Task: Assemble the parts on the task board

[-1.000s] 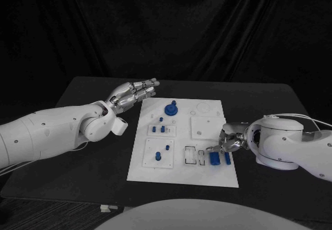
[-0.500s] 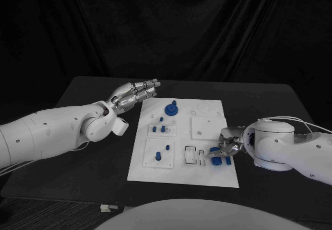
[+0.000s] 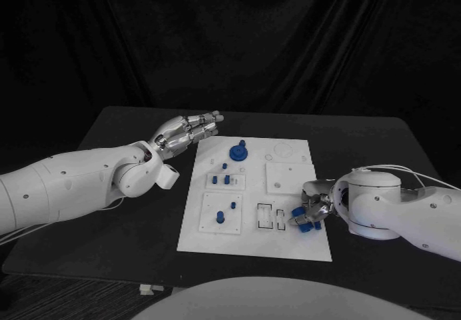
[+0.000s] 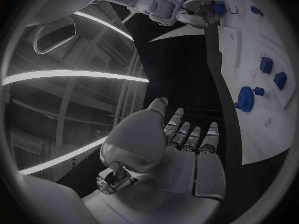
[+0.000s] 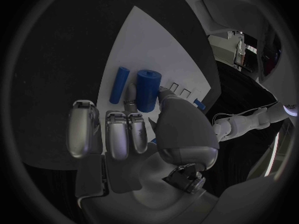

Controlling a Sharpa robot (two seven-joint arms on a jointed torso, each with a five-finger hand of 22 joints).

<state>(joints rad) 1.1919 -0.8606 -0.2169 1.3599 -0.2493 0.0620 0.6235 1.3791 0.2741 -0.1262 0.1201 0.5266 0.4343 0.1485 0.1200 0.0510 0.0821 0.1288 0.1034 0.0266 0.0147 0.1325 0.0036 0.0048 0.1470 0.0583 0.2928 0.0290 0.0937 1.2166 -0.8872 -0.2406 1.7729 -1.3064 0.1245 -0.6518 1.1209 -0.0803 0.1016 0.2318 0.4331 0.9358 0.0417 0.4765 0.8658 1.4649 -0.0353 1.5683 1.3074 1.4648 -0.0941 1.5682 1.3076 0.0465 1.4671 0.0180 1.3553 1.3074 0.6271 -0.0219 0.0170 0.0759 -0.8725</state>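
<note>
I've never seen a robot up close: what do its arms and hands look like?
Two bulky arms in smooth white rounded shells dotted with small dark screw holes. Each ends in a silver metal hand, left and right, with jointed fingers and paler fingertips. Thin white cables loop over the right arm.

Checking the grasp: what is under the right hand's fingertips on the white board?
Under the right hand: a thick blue cylinder and a slimmer blue rod on the white task board. The fingers cover the contact.

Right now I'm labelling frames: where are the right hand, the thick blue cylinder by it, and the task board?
right hand (image 3: 315, 200): head view, finger cluster.
thick blue cylinder (image 5: 148, 87): right wrist view, its side.
task board (image 3: 252, 241): head view, bare near edge.
</note>
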